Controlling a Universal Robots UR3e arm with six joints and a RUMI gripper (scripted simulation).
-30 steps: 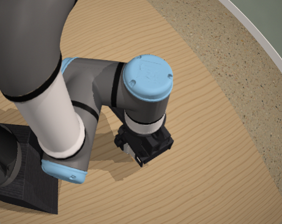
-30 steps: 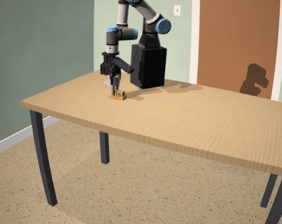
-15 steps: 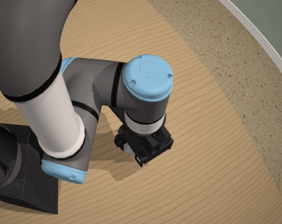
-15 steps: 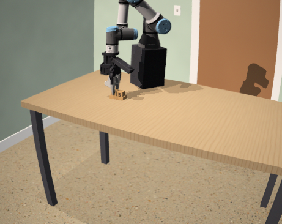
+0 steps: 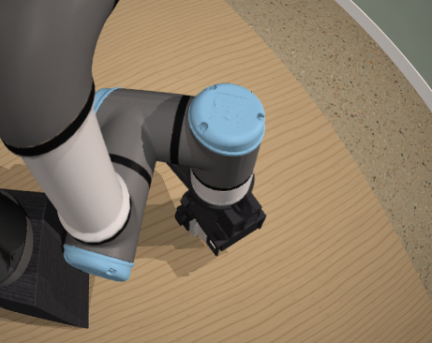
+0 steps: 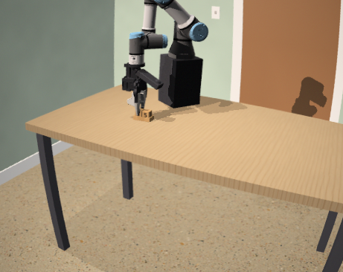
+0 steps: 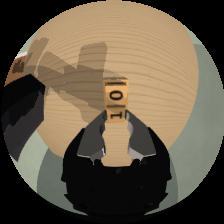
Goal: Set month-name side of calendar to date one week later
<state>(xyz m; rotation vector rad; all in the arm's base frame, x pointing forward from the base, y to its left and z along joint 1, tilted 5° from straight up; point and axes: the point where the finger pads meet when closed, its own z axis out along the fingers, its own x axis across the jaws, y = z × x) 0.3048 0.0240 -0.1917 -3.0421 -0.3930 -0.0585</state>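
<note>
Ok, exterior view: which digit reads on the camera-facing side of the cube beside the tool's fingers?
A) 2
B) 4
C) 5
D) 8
C: a dark 5 shows on that side of the cube.

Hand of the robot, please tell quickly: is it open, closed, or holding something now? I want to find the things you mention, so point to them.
Hand (image 5: 202, 238) (image 6: 140, 111) (image 7: 116, 110): fingers partly open, one on each side of the nearer cube (image 7: 116, 118); whether they grip it cannot be told.

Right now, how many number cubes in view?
2. One cube, 1 on top, between the gripper's fingertips; other cube, 0 on top, beside it. More could be hidden by the arm.
</note>
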